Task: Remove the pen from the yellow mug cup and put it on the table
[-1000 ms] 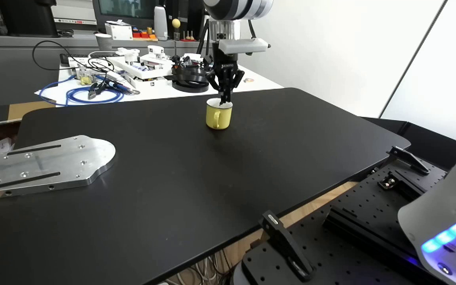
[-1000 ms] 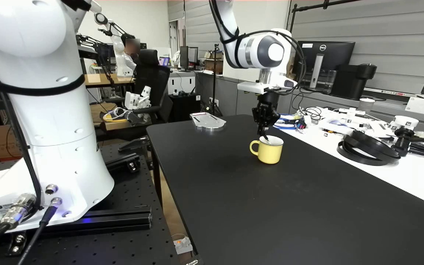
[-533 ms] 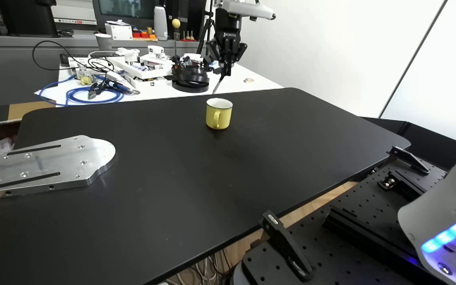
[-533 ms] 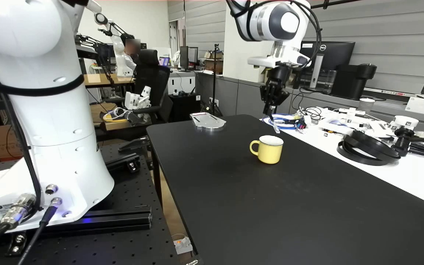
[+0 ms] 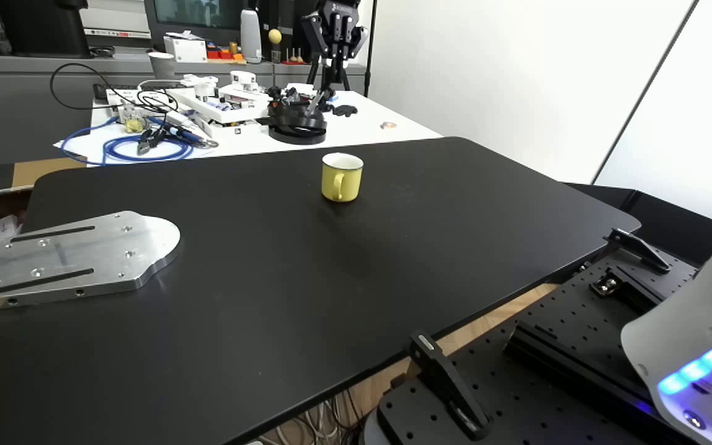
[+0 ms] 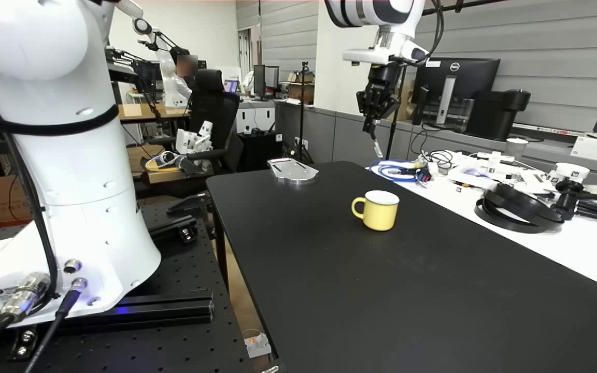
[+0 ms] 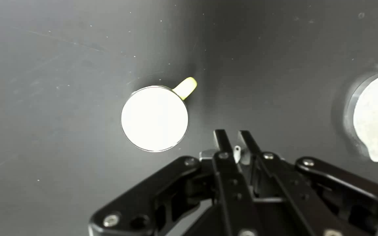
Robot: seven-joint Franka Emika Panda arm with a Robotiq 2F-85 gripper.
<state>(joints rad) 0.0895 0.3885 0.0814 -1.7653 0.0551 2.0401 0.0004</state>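
You have your fingers (image 7: 222,141) clamped on the pen (image 6: 377,147), tilted, pale end down, up in the air, apart from the yellow mug cup (image 6: 381,215); cup upright on the black surface (image 6: 433,290), metal plate (image 6: 293,171) at its edge, well apart from the cup

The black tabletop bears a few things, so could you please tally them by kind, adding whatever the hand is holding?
Yellow mug, standing on the black tabletop: 1
Slotted metal plate, lying on the same tabletop: 1
Pen, held in the hand: 1
Total: 3
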